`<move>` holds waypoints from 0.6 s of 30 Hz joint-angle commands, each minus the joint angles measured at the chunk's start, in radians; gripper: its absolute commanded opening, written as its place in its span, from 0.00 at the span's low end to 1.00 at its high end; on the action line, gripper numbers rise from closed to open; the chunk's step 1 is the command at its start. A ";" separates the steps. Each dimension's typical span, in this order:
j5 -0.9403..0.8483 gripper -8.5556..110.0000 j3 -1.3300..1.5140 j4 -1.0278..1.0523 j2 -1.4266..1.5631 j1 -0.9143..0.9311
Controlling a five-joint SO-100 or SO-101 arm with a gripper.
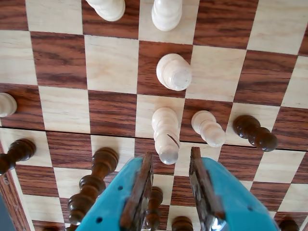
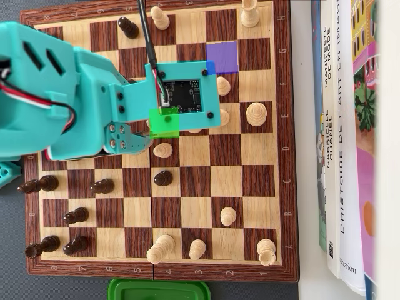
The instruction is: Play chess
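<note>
- Turquoise plastic forms the gripper (image 1: 168, 192), whose jaws are held apart in the wrist view with nothing clamped between them.
- A light bishop (image 1: 166, 134), marked by its slit, is seen just ahead of the open fingertips, on the wooden chessboard (image 1: 57, 57).
- A light pawn (image 1: 208, 128) stands close to the bishop's right in the wrist view, and a dark piece (image 1: 255, 133) stands further right.
- A larger light piece (image 1: 173, 71) stands on the dark square beyond the bishop.
- A tall dark piece (image 1: 92, 185) is seen just beside the left finger, and a smaller dark piece (image 1: 154, 207) shows between the jaws, low in the frame.
- In the overhead view the arm (image 2: 75, 94) covers much of the board's middle; a purple square (image 2: 222, 57) and a green square (image 2: 165, 122) are overlaid there.
- The bishop is judged to be the likely target, though this cannot be confirmed.
- Risk: the neighbouring pawn could be knocked by the right finger if the descent is off-centre, since the gap is narrow.
- Risk: the tall dark piece could be toppled by the left finger.
- Risk: the rounded, smooth bishop could slip or tilt if pinched near its top.
</note>
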 commanded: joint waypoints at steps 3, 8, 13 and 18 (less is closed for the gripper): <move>0.008 0.18 -0.002 -0.015 0.104 -0.002; 0.008 0.18 0.034 -0.017 0.199 0.011; -0.005 0.18 0.075 -0.008 0.339 0.069; -0.005 0.18 0.146 -0.008 0.476 0.110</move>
